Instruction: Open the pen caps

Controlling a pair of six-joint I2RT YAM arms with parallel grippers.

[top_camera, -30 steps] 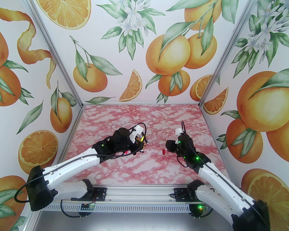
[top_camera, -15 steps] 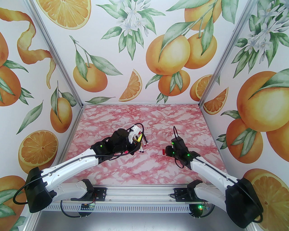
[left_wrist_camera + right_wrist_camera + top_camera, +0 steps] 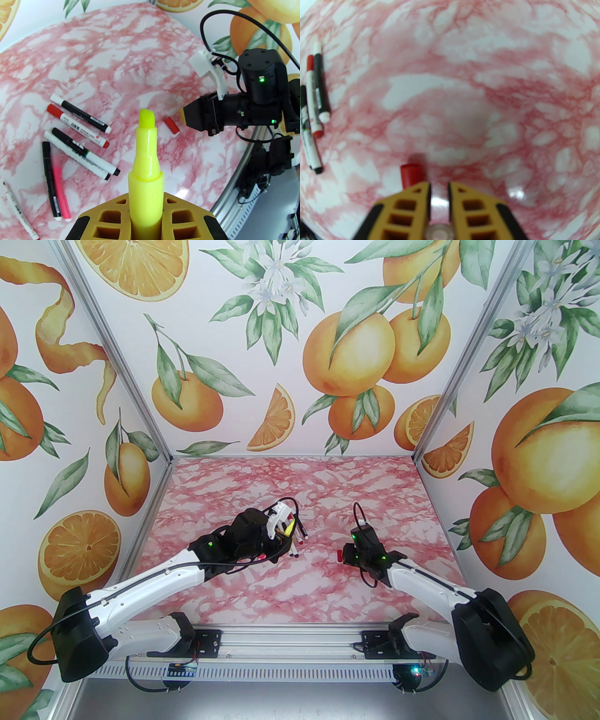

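My left gripper [image 3: 145, 199] is shut on a yellow highlighter [image 3: 146, 150] whose bare chisel tip points up and away; it hangs over the table left of centre [image 3: 287, 528]. A red pen cap [image 3: 171, 125] lies loose on the marble table [image 3: 339, 556]. My right gripper [image 3: 439, 185] sits low just right of that cap [image 3: 411, 177], its fingers nearly together with only a narrow slit. A pale round blurred thing shows deep between them; I cannot tell what it is. Several capped markers [image 3: 79, 113] lie in a cluster on the left.
The cluster holds red [image 3: 77, 126], white [image 3: 79, 154], black [image 3: 50, 178] and pink [image 3: 61, 185] pens, under and beside my left wrist. Patterned walls close in the table [image 3: 300, 483] on three sides. The arms' base rail [image 3: 290, 643] runs along the near edge.
The right arm has folded down and swung left, bringing its gripper low beside the red cap. The left arm drew back slightly with the highlighter, then held still.
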